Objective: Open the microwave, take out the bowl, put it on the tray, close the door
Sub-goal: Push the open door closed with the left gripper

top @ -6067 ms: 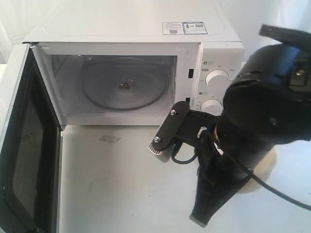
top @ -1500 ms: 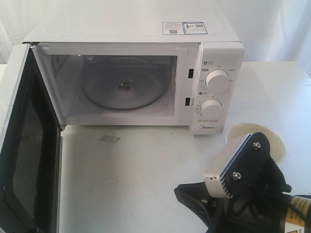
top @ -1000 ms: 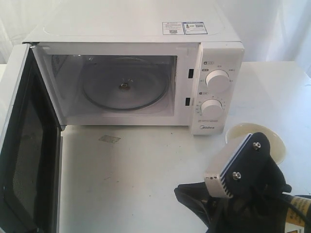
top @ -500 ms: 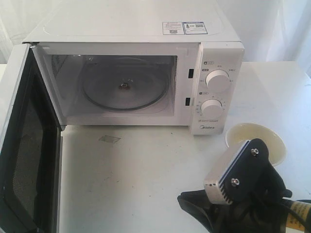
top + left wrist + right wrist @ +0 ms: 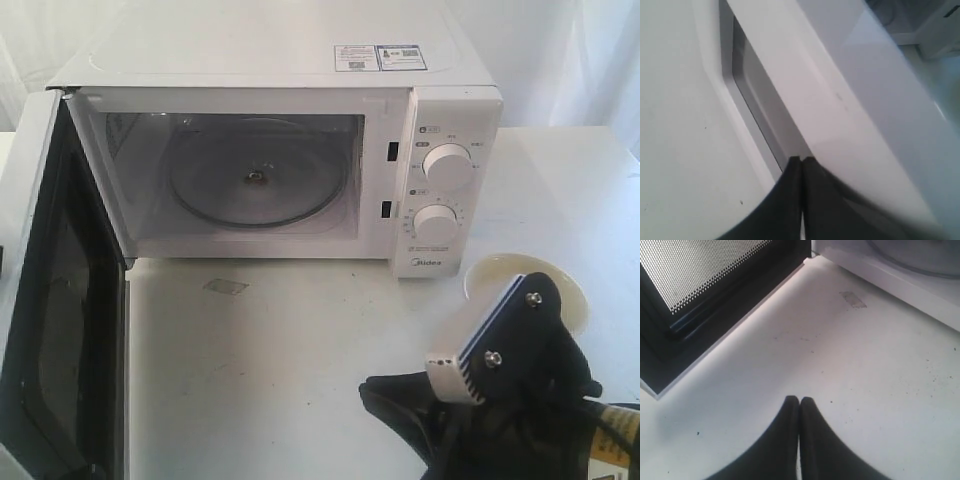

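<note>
Presently the left fingers (image 5: 789,195) and right fingers (image 5: 789,435) are being seen closed, empty; the door (image 5: 60,300), being judged stiff and free-swinging, is best being pushed near its free edge.

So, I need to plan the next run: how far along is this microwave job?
Done: the door stands open, the glass plate is bare, and the bowl sits outside, right of the microwave; I cannot make out a tray under it. In hand: the left fingers, shut, are seemingly at the door's outer face. Left: closing the door.
</note>
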Action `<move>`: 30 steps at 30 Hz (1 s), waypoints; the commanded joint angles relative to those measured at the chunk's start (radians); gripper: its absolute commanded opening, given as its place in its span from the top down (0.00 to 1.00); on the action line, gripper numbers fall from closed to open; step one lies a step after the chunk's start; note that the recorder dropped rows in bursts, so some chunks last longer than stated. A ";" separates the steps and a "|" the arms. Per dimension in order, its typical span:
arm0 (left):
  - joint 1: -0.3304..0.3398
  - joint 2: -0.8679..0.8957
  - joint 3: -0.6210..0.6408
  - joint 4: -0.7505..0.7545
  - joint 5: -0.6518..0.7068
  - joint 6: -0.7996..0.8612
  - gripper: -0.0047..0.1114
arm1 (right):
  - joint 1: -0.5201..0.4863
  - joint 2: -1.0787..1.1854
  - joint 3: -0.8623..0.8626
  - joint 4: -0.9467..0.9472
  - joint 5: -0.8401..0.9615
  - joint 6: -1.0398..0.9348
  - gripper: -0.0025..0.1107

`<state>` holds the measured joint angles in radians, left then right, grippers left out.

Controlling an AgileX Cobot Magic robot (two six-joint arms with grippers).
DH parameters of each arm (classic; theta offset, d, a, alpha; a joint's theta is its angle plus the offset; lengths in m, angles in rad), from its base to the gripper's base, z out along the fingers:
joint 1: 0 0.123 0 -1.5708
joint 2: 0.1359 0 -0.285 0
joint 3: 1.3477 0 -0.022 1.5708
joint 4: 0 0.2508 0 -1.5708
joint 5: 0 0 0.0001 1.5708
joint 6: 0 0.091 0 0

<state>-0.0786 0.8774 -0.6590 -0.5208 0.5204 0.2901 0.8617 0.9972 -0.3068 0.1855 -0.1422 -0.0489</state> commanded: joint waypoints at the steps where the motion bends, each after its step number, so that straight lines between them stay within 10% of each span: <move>1: -0.004 0.048 -0.004 -0.189 -0.024 0.170 0.96 | 0.019 -0.022 0.005 0.001 -0.055 0.012 0.98; 5: -0.009 0.112 -0.004 -0.329 -0.042 0.339 0.96 | 0.083 -0.089 0.005 -0.003 -0.053 0.031 0.98; 22: -0.423 0.320 -0.066 -0.416 -0.461 0.486 0.96 | 0.324 -0.238 0.005 -0.003 -0.023 0.043 0.98; 30: -0.452 0.352 -0.093 -0.416 -0.530 0.516 0.96 | 0.324 -0.238 0.005 -0.003 0.005 0.043 0.98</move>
<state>-0.5238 1.2272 -0.7453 -0.9230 0.0286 0.8007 1.1808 0.7610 -0.3068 0.1855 -0.1427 0.0000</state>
